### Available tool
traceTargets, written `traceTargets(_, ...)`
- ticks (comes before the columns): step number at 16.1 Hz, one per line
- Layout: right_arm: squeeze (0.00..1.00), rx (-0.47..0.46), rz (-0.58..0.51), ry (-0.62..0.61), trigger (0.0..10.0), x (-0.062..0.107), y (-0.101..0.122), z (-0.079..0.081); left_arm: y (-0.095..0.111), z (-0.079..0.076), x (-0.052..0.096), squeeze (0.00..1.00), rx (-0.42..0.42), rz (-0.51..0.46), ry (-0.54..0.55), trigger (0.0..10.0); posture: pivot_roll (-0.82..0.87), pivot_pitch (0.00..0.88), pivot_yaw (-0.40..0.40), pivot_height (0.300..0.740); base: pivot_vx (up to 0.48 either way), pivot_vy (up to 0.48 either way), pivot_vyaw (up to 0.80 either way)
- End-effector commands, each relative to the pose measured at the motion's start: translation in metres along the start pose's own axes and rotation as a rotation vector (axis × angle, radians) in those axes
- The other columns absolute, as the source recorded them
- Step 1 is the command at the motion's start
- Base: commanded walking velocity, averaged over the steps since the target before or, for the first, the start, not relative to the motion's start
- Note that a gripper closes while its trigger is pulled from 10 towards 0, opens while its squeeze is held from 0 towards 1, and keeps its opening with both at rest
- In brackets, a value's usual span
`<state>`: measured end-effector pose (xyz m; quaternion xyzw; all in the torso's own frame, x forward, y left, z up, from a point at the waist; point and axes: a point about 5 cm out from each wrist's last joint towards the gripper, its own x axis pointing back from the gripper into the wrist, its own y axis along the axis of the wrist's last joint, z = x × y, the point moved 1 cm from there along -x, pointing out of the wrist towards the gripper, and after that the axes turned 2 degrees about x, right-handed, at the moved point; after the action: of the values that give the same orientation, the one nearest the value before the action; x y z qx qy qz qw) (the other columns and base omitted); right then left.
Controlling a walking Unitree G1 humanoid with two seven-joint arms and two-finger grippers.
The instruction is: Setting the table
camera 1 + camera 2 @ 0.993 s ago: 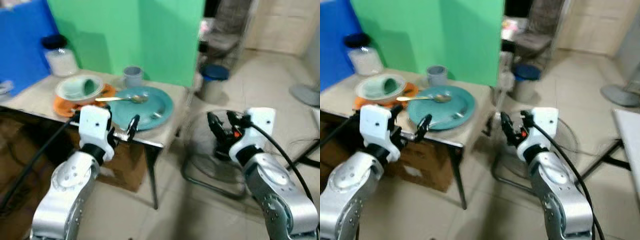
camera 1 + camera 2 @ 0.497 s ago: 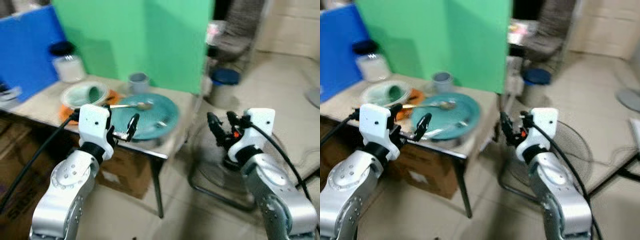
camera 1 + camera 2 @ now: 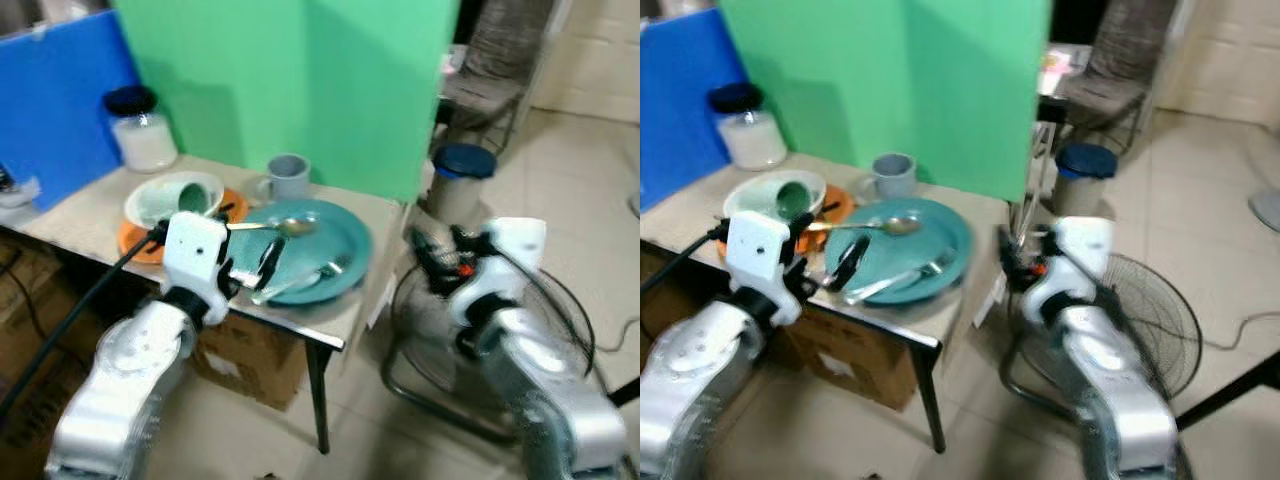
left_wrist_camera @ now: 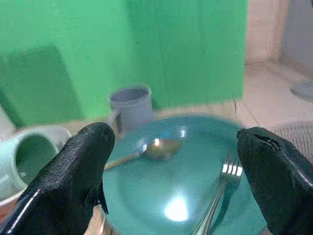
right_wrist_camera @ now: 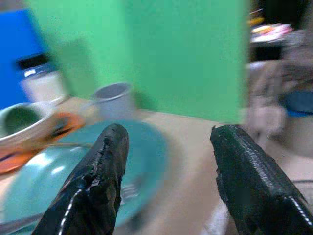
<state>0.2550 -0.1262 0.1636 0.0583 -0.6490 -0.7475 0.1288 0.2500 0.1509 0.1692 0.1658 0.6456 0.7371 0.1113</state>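
A small table [image 3: 85, 205] stands against a green screen [image 3: 300, 80], and on it lies a large teal plate [image 3: 335, 245], glossy and round, set near the table's front edge. A spoon [image 3: 272, 227] rests across its left rim with the bowl on the plate and the handle pointing toward an orange plate [image 3: 135, 240], while a fork [image 3: 305, 280] lies slanted on the near side. The orange plate carries a white bowl [image 3: 150, 205] with a green cup [image 3: 193, 195] tipped inside. A grey mug [image 3: 287, 176] stands just behind the teal plate, a lidded jar [image 3: 142, 140] farther back. The left gripper [image 3: 255, 272] hovers over the plate's near rim, fingers apart and empty. The right gripper [image 3: 438, 262] hangs beside the table, over a floor fan [image 3: 1140, 320], fingers likewise spread.
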Motion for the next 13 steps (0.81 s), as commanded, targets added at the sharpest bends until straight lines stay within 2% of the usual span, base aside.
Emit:
traceTargets(1, 0.0, 0.004, 0.009, -0.015, 10.0, 0.003, 0.0, -0.005, 0.001, -0.007, -0.004, 0.0, 0.005, 0.001, -0.068, 10.0, 0.13, 0.0, 0.043, 0.74, 0.0, 0.0, 0.0)
traceTargets(3, 0.0, 0.008, 0.015, -0.009, 10.0, 0.003, 0.0, -0.005, -0.001, 0.001, -0.01, 0.0, -0.001, 0.013, -0.114, 10.0, 0.11, 0.0, 0.049, 0.74, 0.0, 0.0, 0.0)
traceTargets(4, 0.0, 0.014, 0.035, 0.002, 10.0, 0.004, -0.001, -0.005, -0.008, 0.01, -0.02, 0.04, -0.037, 0.075, -0.182, 10.0, 0.11, 0.0, 0.051, 0.74, 0.0, 0.0, 0.0)
traceTargets(5, 0.0, 0.033, 0.06, 0.027, 10.0, 0.004, -0.002, -0.005, -0.016, 0.018, -0.028, 1.0, -0.068, 0.138, -0.262, 10.0, 0.1, 0.0, 0.051, 0.74, 0.0, 0.0, 0.0)
traceTargets(8, 0.0, 0.108, 0.139, 0.117, 10.0, 0.007, -0.006, -0.004, -0.024, 0.032, -0.037, 1.0, -0.098, 0.245, -0.362, 10.0, 0.1, 0.0, 0.052, 0.74, 0.0, 0.0, 0.0)
traceTargets(9, 0.0, 0.141, 0.161, 0.16, 10.0, 0.008, -0.006, -0.004, -0.023, 0.04, -0.044, 0.0, -0.108, 0.256, -0.361, 10.0, 0.1, 0.0, 0.052, 0.74, 0.0, 0.0, 0.0)
traceTargets(11, 0.0, 0.176, 0.165, 0.193, 10.0, 0.011, -0.002, -0.006, -0.024, 0.054, -0.061, 0.0, -0.118, 0.259, -0.379, 10.0, 0.08, 0.0, 0.051, 0.74, 0.0, 0.0, 0.0)
traceTargets(12, 0.0, 0.179, 0.164, 0.196, 10.0, 0.011, -0.002, -0.007, -0.024, 0.056, -0.063, 0.0, -0.124, 0.265, -0.384, 10.0, 0.08, 0.0, 0.051, 0.74, 0.0, 0.0, 0.0)
traceTargets(13, 0.0, 0.186, 0.161, 0.201, 10.0, 0.011, -0.001, -0.007, -0.024, 0.059, -0.066, 0.0, -0.128, 0.262, -0.376, 9.3, 0.08, 0.0, 0.05, 0.74, 0.0, 0.0, 0.0)
